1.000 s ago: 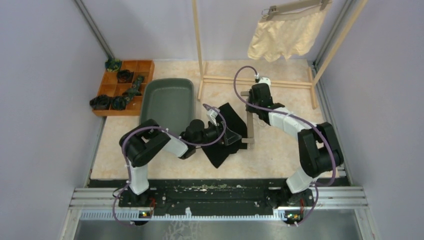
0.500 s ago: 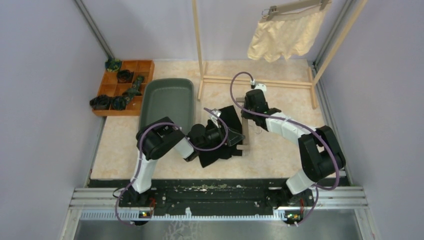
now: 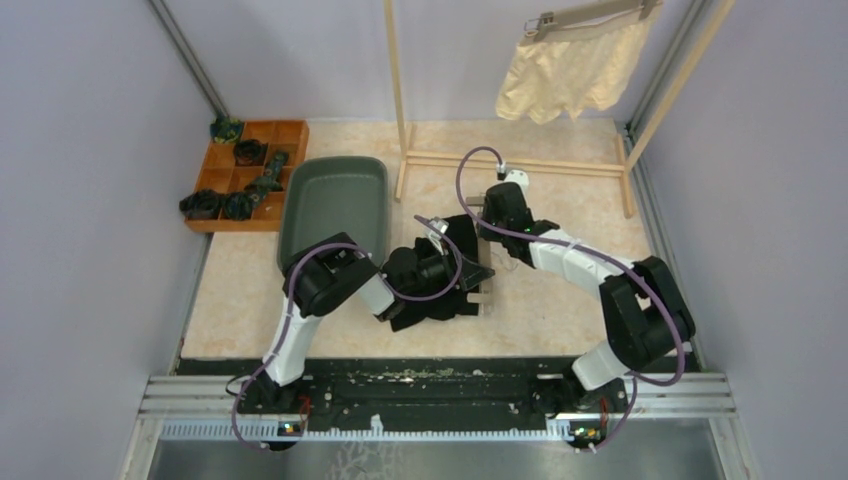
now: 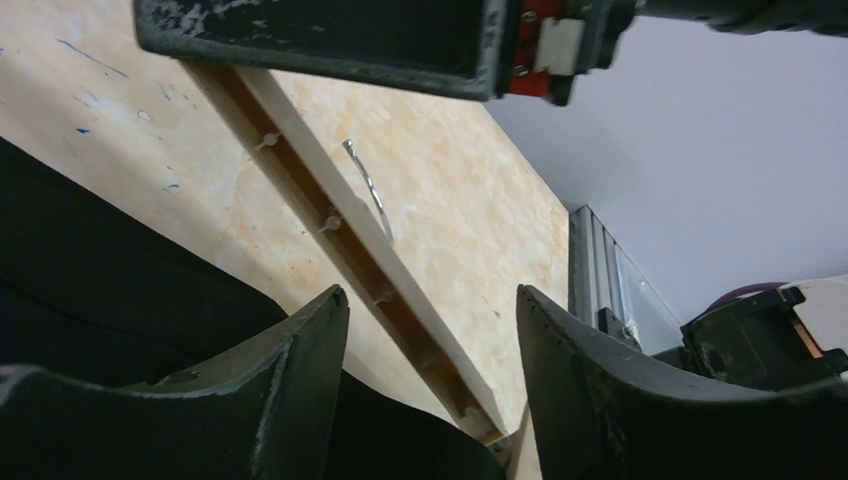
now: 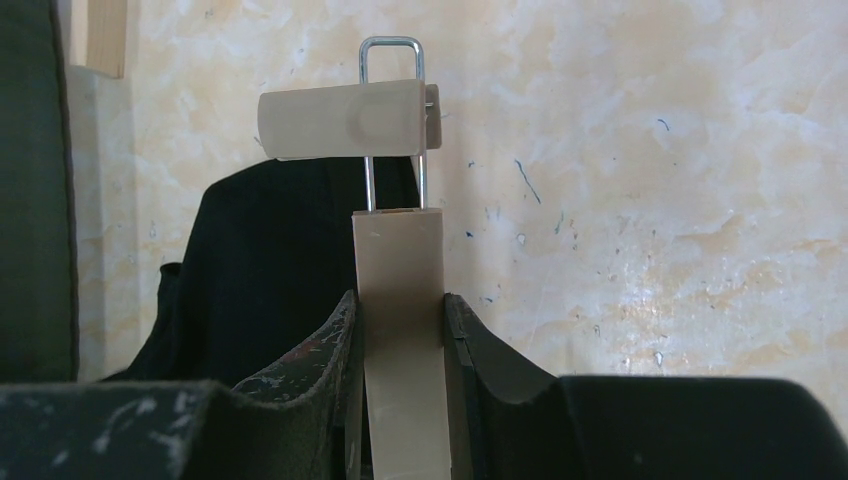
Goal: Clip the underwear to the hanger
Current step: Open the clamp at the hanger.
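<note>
The black underwear (image 3: 428, 306) lies bunched on the table under my left arm, and it fills the lower left of the left wrist view (image 4: 100, 290). A beige plastic clip hanger (image 3: 489, 272) lies along its right edge. My left gripper (image 3: 468, 278) (image 4: 432, 335) is open, with the hanger's bar (image 4: 400, 290) showing between its jaws and nothing clamped. My right gripper (image 3: 488, 236) (image 5: 400, 312) is shut on the far end of the hanger's bar (image 5: 400, 300). One clip (image 5: 345, 120) sits just beyond those jaws, over the black cloth (image 5: 265, 260). The cream underwear (image 3: 568, 72) hangs clipped on the rack.
A grey-green tub (image 3: 335, 205) stands left of the arms. Left of it is a wooden compartment box (image 3: 288, 135) holding dark items. The wooden rack's foot rail (image 3: 510, 160) and upright (image 3: 396, 70) cross the back of the table.
My left arm has moved slightly right. Its jaws have narrowed a little. My right gripper has carried the hanger's end left and nearer.
</note>
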You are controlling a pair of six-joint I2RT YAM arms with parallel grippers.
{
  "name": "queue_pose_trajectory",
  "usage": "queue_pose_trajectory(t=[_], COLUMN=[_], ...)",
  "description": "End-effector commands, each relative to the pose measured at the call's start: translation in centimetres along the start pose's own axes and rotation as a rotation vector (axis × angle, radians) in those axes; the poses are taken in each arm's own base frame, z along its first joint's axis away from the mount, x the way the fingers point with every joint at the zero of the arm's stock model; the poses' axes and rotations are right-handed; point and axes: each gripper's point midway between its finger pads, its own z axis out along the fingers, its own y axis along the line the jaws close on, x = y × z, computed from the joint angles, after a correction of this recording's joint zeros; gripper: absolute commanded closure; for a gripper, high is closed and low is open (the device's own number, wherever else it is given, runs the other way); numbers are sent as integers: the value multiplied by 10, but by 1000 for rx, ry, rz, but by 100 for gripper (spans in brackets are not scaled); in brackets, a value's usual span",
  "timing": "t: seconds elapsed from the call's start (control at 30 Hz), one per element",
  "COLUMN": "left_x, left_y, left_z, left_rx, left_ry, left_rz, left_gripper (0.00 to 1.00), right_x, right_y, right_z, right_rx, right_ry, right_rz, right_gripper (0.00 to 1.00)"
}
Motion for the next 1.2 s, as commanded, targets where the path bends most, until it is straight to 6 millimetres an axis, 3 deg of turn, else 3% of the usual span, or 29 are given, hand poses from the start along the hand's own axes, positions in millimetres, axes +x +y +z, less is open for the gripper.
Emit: queue_pose_trajectory(t=[0.0,0.07,0.23,0.37,0.47,0.6,0.77,0.87,1.03,1.17], left_x=[-5,-5,-6,-7,-6,-5,-7,-8,-2,4], left_y=[-9,-9,-13,-15,-16,-19,-22,-24,-30,-36], left_z=[6,6,3,2,1,-1,-5,-9,-13,-20], left_rx=[53,55,68,73,76,84,83,86,109,141], left_ry=[-34,-39,-49,-49,-42,-35,-33,-29,1,17], left_rz=[15,16,22,18,3,-14,-30,-37,-70,-102], left_gripper=[36,47,60,85,100,100,100,100,100,100], right_x=[-24,-24,-23,-20,-18,-17,-23,-25,-31,-35], right_y=[11,12,13,12,11,8,4,-5,-17,-26], right_z=[-17,-20,-25,-29,-33,-39,-64,-82,-105,-113], right_rx=[-35,-41,-52,-67,-80,-101,-163,-181,-226,-382], right_ry=[-91,-97,-106,-123,-141,-174,-278,-352,-420,-447], right_rz=[36,37,42,63,75,93,138,172,210,334], right_gripper=[100,100,100,99,90,79,45,32,30,32])
